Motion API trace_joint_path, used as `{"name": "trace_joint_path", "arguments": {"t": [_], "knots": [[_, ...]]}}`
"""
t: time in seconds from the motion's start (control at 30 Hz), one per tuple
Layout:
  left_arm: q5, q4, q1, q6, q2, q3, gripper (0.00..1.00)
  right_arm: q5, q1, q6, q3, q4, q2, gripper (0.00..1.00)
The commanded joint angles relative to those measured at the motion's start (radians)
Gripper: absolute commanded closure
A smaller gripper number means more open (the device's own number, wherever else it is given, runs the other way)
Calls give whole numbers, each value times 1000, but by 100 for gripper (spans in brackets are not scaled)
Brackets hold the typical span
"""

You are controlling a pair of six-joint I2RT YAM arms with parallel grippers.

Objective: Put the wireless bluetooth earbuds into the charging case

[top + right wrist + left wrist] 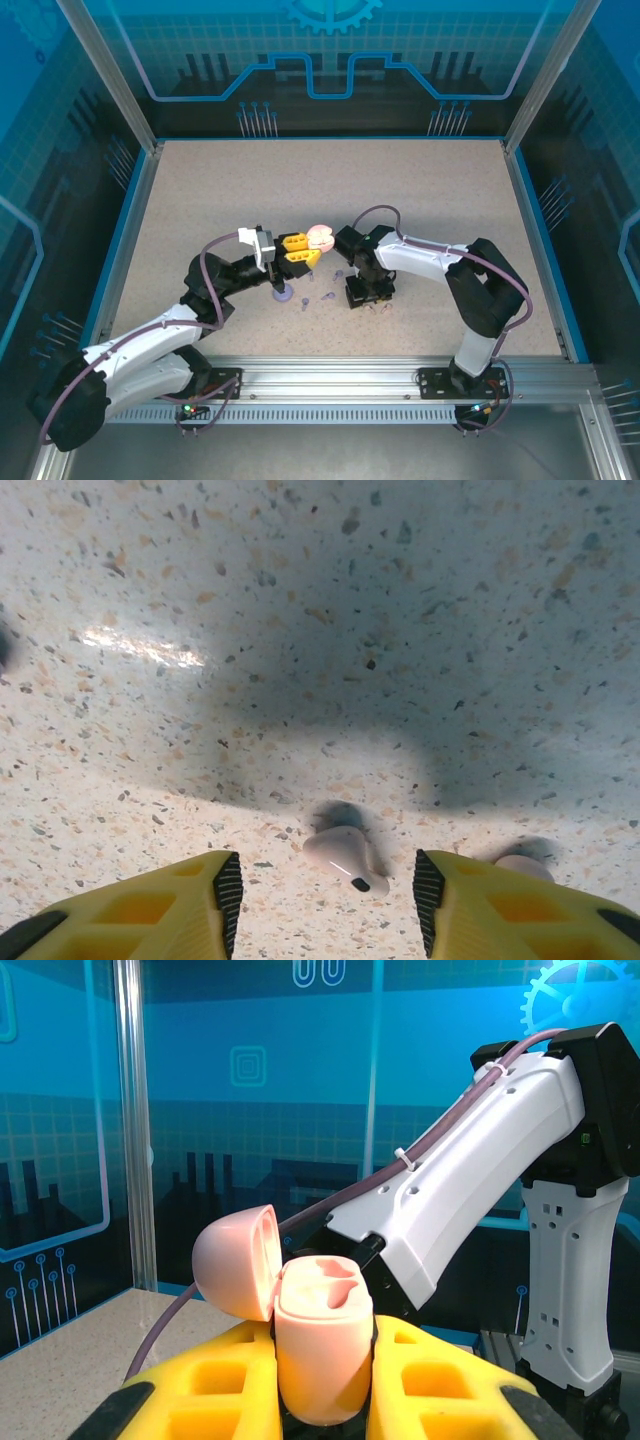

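Lid [235, 1260] flipped back, the pink charging case [320, 1345] is being clamped tight and upright in the left gripper [322, 1392] above the worktop's [200, 200] middle, sockets presented for loading, while a pale pink earbud [343, 855] nearer the near edge is being straddled by the half-open, empty right gripper [328, 905].

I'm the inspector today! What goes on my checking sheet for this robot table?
Surface: speckled beige table.
Job's things: open pink charging case, looks empty; pale pink earbud lying on the table; lavender earbuds loose nearby.
Clutter: round lavender object on the table.
Grippers: left gripper shut on the pink charging case; right gripper open, straddling the pale pink earbud, not touching it.
Cables: purple cable looped along each arm.
Surroundings: blue printed walls, metal frame.
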State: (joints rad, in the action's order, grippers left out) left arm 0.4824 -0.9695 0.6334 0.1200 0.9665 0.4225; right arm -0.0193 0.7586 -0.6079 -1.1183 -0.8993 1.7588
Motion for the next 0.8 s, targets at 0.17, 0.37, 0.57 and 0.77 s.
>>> {"name": "trace_joint_path", "arguments": {"t": [0.17,0.37,0.57,0.77], "knots": [[-18,-2,7,-27,-17,-1,83,22,10,23,-8,-9,51,53],[-18,1,7,-27,-17,-1,83,29,10,25,-5,-7,70,59],[-19,3,7,-27,-16,-1,83,27,11,29,-5,-7,88,64],[-20,5,6,-28,-15,0,83,24,12,31,-2,-4,95,70]]}}
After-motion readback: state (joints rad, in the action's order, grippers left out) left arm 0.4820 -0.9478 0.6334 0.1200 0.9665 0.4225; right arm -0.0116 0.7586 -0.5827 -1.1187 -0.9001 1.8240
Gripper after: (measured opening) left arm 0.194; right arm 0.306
